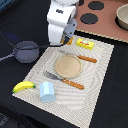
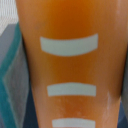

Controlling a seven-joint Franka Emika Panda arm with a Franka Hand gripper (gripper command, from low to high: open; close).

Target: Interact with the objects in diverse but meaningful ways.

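Observation:
The orange-brown bread loaf point(image 2: 70, 65), with white stripes across it, fills the wrist view at very close range. In the exterior view only a small orange part of it point(image 1: 68, 36) shows at my gripper point(image 1: 66, 38), which hangs over the far corner of the placemat point(image 1: 97, 90) on the exterior view's left and looks shut on the loaf. The dark grey pot point(image 1: 26, 51) sits just off the mat, to the exterior view's left of the gripper. A yellow packet point(image 1: 85, 44) lies close on the other side. A banana point(image 1: 23, 86) and a light blue cup point(image 1: 47, 91) rest at the mat's near corner.
A tan round plate point(image 1: 68, 65) lies mid-mat, with a fork point(image 1: 62, 80) in front of it and a knife point(image 1: 80, 57) behind. A toy stove with dark burners point(image 1: 90, 19) and a bowl point(image 1: 123, 17) stand at the back on the exterior view's right.

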